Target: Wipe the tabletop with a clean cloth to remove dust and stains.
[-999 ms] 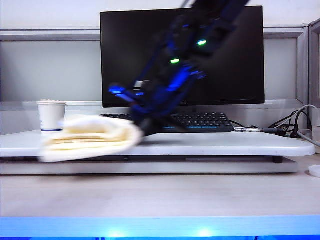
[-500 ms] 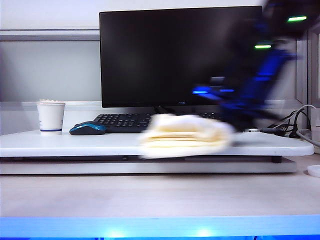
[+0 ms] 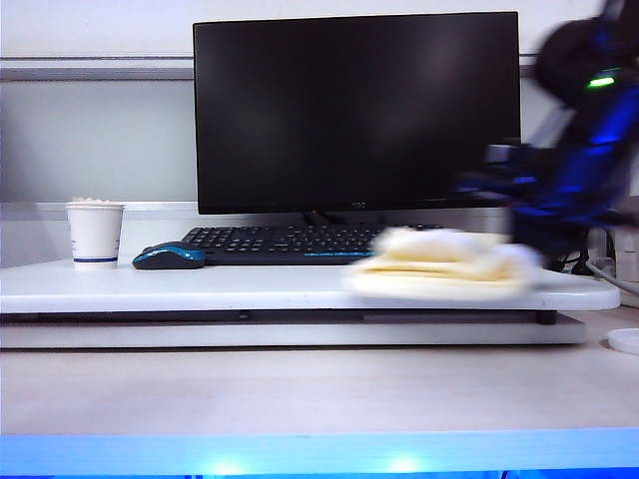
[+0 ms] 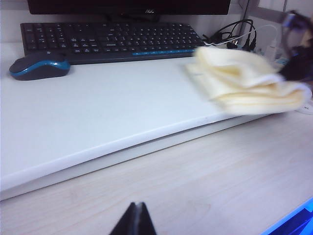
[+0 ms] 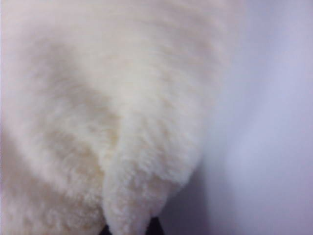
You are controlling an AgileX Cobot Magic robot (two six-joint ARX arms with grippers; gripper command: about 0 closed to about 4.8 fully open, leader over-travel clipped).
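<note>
The folded cream and pale yellow cloth (image 3: 439, 264) lies blurred on the right end of the glossy white tabletop (image 3: 200, 287). My right gripper (image 5: 129, 227) is shut on a fold of the cloth (image 5: 107, 122), which fills the right wrist view; in the exterior view its blurred blue arm (image 3: 574, 170) rises at the right edge. In the left wrist view the cloth (image 4: 249, 83) overhangs the tabletop (image 4: 98, 112) near its corner. My left gripper (image 4: 135, 206) is shut and empty, hanging over the beige desk short of the board.
A black monitor (image 3: 354, 110) stands behind a black keyboard (image 3: 275, 242). A blue and black mouse (image 3: 168, 256) and a white paper cup (image 3: 95, 235) sit on the board's left part. Cables (image 4: 234, 34) crowd the far right. The beige desk (image 3: 319, 384) lies in front.
My right arm has swept the cloth along the tabletop from beside the cup at the left to the right end. The mouse, hidden at first, is uncovered. The left gripper has not moved.
</note>
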